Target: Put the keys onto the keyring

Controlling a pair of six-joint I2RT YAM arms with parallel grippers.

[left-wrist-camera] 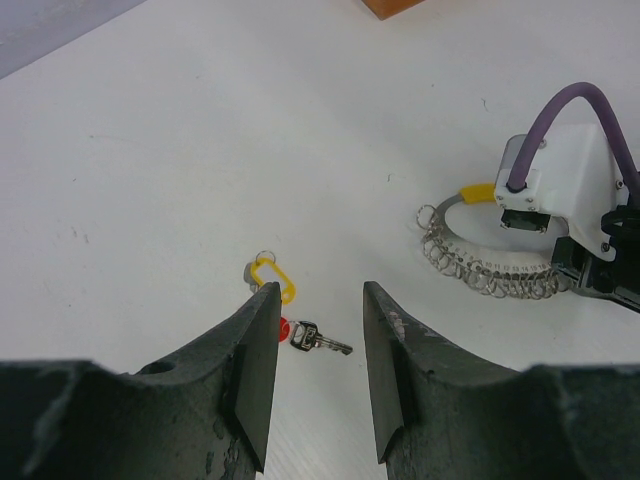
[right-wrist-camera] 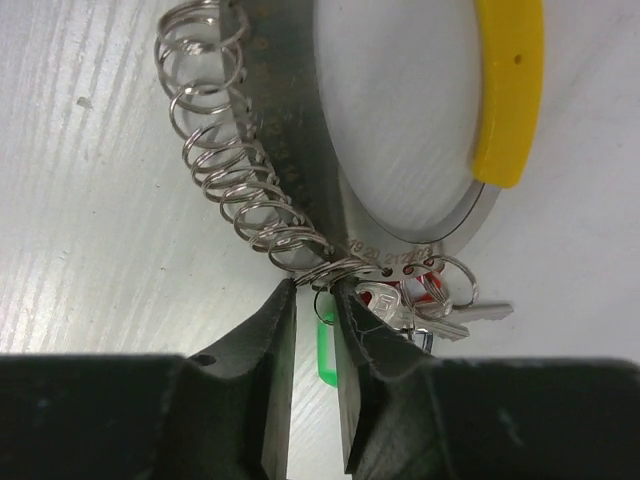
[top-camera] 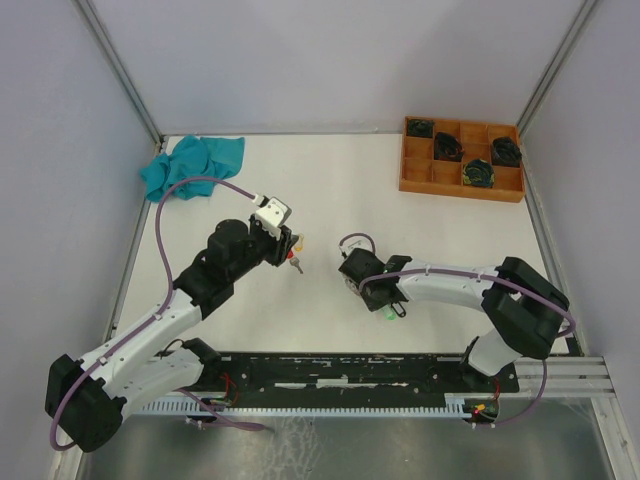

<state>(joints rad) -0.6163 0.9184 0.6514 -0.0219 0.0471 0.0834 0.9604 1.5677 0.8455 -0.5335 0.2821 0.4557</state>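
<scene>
One loose key lies on the white table just ahead of my left gripper (left-wrist-camera: 320, 290), which is open and empty. It is a silver key (left-wrist-camera: 318, 339) with a red tag (left-wrist-camera: 281, 328); beside it lies a pale yellow tag (left-wrist-camera: 272, 278). From above, the left gripper (top-camera: 290, 248) hovers over that key (top-camera: 296, 266). The keyring (right-wrist-camera: 395, 258) carries small split rings, a long yellow tag (right-wrist-camera: 510, 90) and keys (right-wrist-camera: 440, 315). My right gripper (right-wrist-camera: 315, 288) sits at its rim, jaws a narrow gap apart, a green tag (right-wrist-camera: 326, 350) showing between them. The keyring (left-wrist-camera: 490, 270) lies under the right wrist (top-camera: 347, 268).
An orange compartment tray (top-camera: 415, 175) holding black coils stands at the back right. A teal cloth (top-camera: 190, 165) lies at the back left. A black rail (top-camera: 350, 370) runs along the near edge between the arm bases.
</scene>
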